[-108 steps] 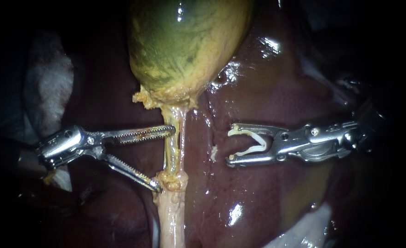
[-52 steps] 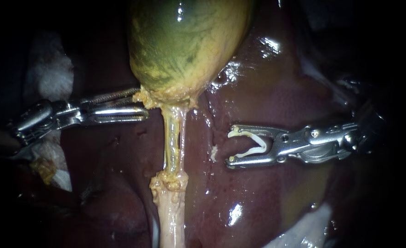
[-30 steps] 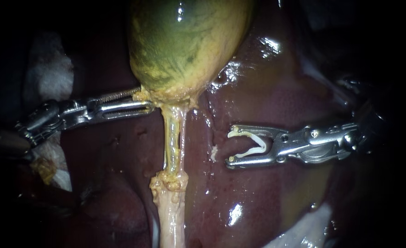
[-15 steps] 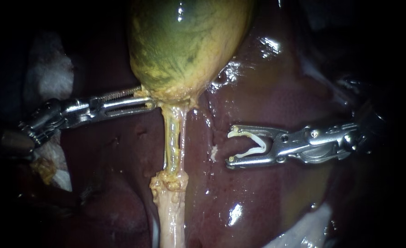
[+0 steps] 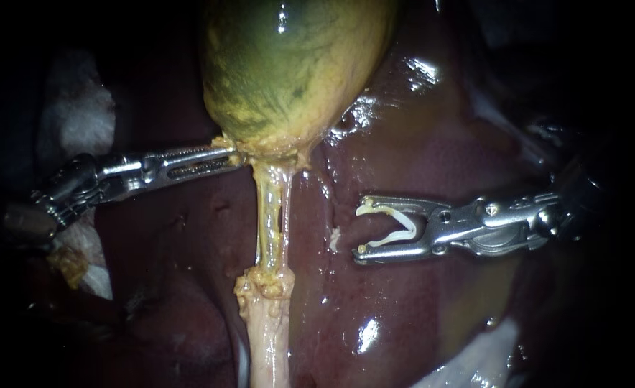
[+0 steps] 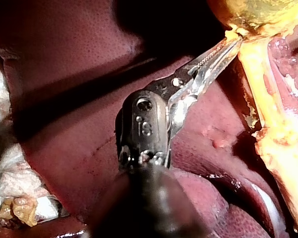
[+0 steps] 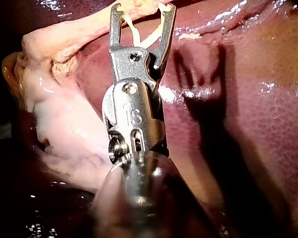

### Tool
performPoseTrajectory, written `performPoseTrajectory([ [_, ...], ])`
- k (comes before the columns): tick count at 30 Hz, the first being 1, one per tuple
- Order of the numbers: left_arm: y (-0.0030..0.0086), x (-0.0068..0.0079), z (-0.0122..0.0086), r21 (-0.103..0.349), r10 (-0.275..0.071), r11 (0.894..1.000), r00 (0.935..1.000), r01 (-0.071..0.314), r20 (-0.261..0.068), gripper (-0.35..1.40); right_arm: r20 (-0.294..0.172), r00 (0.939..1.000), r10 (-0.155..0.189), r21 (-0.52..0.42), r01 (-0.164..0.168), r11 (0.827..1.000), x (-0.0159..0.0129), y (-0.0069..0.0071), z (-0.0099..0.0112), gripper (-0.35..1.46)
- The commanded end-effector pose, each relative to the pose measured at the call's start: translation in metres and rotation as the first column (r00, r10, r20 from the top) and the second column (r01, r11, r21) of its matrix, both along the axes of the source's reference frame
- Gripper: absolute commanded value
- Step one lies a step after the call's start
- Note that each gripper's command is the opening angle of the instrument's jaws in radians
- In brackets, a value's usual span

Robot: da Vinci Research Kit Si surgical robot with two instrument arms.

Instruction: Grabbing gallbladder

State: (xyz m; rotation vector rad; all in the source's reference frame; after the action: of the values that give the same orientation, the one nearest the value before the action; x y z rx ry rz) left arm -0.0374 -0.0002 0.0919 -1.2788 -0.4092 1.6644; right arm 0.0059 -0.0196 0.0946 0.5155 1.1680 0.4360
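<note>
- The gallbladder (image 5: 289, 72), green and yellow, lies at the far centre. A pale tube (image 5: 271, 215) runs from its narrow end toward the near side.
- My left instrument (image 5: 229, 154) reaches in from the left. Its jaws are pressed nearly together, pinching the yellow fringe at the left of the gallbladder's narrow end.
- The grip looks made, though only on the fringe. How deep the bite goes I cannot tell, and no pull shows yet.
- My right instrument (image 5: 360, 228) hangs right of the tube, apart from it. Its jaws stand spread around a white clip (image 5: 383, 210) held between them.
- The wet, glossy dark liver (image 5: 418, 158) lies under everything.
- White gauze (image 5: 73, 122) lies at the far left, with more at the near right. Beyond it all is dark.
</note>
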Motion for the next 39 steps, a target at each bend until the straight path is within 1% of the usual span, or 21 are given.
performPoseTrajectory([
  [1,0.0,0.0001,-0.0001,0.0,0.002,1.0,1.0,-0.002,0.001,-0.16,0.0,1.0,0.0,0.0,0.0,1.0,0.0,0.0,0.0,0.59],
  [4,0.0001,0.0003,-0.0003,0.002,0.006,1.0,1.0,-0.006,0.004,-0.16,0.0,1.0,0.0,0.0,0.0,1.0,0.0,0.0,0.0,0.59],
  [8,0.0005,0.0011,-0.0011,0.008,0.012,1.0,0.9999,-0.012,0.011,-0.16,0.0,1.0,0.0,0.0,0.0,1.0,0.0,0.0,0.0,0.59],
  [11,0.001,0.0021,-0.0023,0.017,0.021,1.0,0.9995,-0.022,0.022,-0.21,0.0,1.0,0.0,0.0,0.0,1.0,0.0,0.0,0.0,0.59],
  [13,0.0014,0.0028,-0.003,0.022,0.024,0.999,0.9994,-0.025,0.027,-0.21,0.0,1.0,0.0,0.0,0.0,1.0,0.0,0.0,0.0,0.59],
  [15,0.002,0.0038,-0.0039,0.029,0.028,0.999,0.9991,-0.029,0.032,-0.21,0.0,1.0,0.0,0.0,0.0,1.0,0.0,0.0,0.0,0.59],
  [18,0.0024,0.005,-0.0047,0.035,0.033,0.999,0.9987,-0.034,0.038,-0.22,0.0,1.0,0.0,0.0,0.0,1.0,0.0,0.0,0.0,0.59],
  [20,0.0026,0.0056,-0.0051,0.037,0.034,0.999,0.9985,-0.036,0.044,-0.22,-0.001,1.0,-0.002,-0.005,0.002,1.0,0.0,0.0,0.0,0.59],
  [26,0.0029,0.0074,-0.0059,0.051,0.055,0.997,0.9978,-0.057,0.037,-0.22,-0.001,1.0,-0.002,-0.005,0.002,1.0,0.0,-0.0001,0.0,0.59],
  [31,0.003,0.008,-0.0062,0.054,0.06,0.997,0.9975,-0.062,0.038,-0.22,-0.001,1.0,-0.002,-0.005,0.002,1.0,0.0,-0.0001,0.0,0.59],
  [39,0.0031,0.0079,-0.0067,0.058,0.06,0.996,0.9975,-0.062,0.037,-0.22,-0.001,1.0,-0.002,-0.005,0.002,1.0,0.0,-0.0001,0.0,0.59],
])
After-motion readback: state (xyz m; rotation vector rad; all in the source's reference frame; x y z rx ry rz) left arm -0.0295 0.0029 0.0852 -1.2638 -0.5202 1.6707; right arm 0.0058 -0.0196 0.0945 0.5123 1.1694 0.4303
